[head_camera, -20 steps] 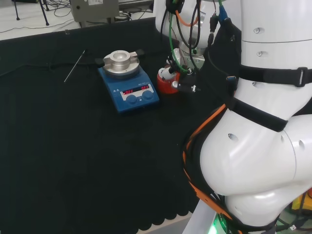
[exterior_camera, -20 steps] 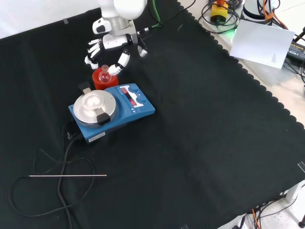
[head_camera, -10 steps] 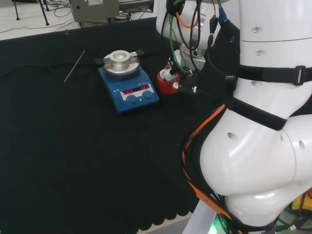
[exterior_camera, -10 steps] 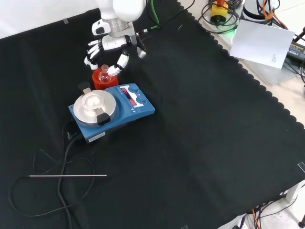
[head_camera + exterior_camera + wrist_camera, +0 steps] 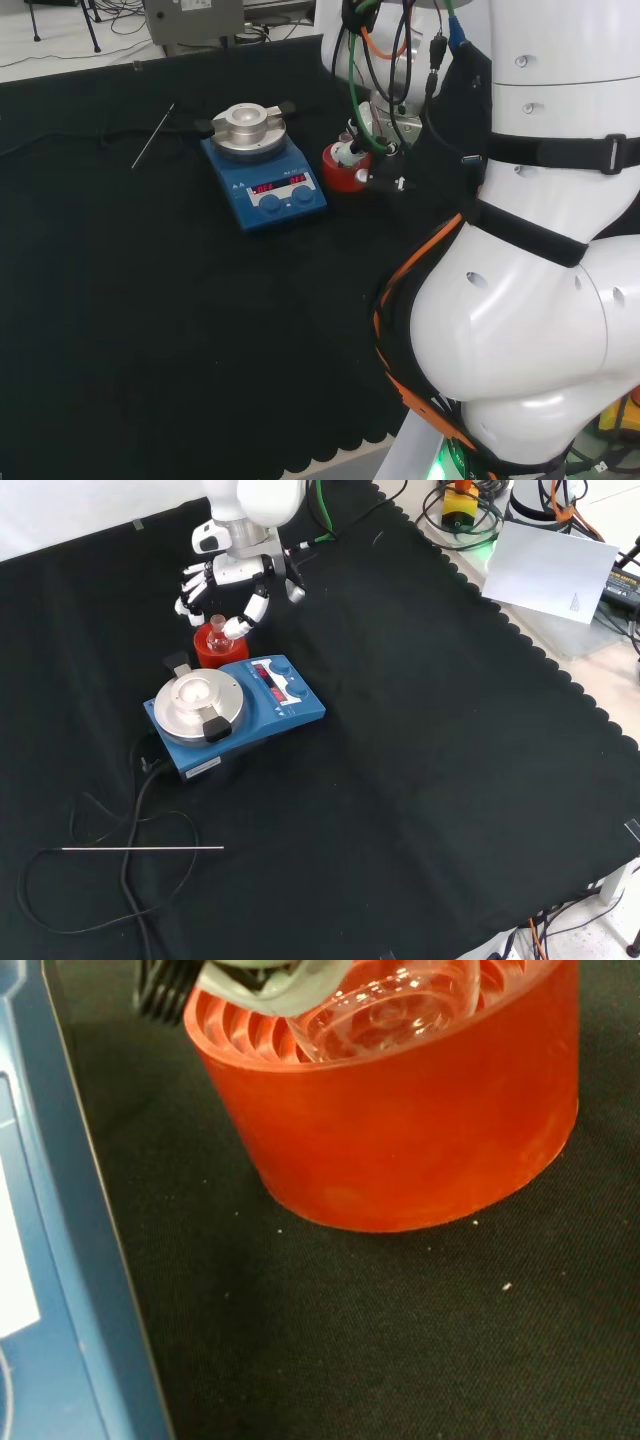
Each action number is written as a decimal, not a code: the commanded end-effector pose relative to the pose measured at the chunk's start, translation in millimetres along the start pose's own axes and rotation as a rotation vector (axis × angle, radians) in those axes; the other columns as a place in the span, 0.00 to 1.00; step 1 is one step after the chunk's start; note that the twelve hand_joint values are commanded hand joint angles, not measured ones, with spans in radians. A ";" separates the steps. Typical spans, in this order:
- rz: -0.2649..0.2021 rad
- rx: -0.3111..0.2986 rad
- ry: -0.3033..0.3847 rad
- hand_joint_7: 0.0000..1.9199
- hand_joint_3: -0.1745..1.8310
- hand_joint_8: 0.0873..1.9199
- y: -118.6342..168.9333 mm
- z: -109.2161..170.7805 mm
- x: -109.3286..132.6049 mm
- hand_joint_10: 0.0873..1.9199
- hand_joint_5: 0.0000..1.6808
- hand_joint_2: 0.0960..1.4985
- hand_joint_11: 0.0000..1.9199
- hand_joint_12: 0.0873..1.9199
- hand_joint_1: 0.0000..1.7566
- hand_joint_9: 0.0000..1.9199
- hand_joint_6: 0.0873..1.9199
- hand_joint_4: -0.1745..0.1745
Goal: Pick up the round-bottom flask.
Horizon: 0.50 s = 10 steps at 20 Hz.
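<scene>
Black and white, the hand reaches down from the top of the front view, its thumb at the neck of a clear glass round-bottom flask, its fingers not yet closed round it. The flask sits in a red ribbed stand on the black cloth. Just in front of the stand, nearer in the front view, is a blue hotplate with a round silver top. Farther forward, a black cable loops beside a thin metal rod.
</scene>
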State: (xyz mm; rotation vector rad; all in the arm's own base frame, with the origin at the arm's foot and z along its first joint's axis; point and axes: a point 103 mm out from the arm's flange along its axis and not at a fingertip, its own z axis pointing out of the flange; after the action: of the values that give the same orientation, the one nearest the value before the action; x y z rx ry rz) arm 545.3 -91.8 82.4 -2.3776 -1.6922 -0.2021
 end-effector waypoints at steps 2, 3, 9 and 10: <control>0.002 -0.007 -0.010 0.14 0.42 0.33 1.9 2.3 0.0 0.35 0.38 0.45 0.00 0.68 0.55 0.22 0.42 0.31; 0.004 -0.007 -0.011 0.14 0.42 0.33 2.1 2.5 0.1 0.35 0.38 0.45 0.00 0.68 0.55 0.22 0.42 0.31; 0.011 -0.015 -0.029 0.15 0.42 0.33 6.5 2.9 1.9 0.35 0.40 0.45 0.00 0.68 0.56 0.22 0.43 0.32; 0.012 -0.016 -0.030 0.15 0.42 0.33 7.1 2.5 1.9 0.35 0.40 0.45 0.00 0.69 0.56 0.22 0.43 0.33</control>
State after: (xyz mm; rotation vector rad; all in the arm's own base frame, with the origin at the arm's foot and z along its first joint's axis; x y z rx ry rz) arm 550.5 -91.7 79.7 -2.4036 -1.6913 -0.1861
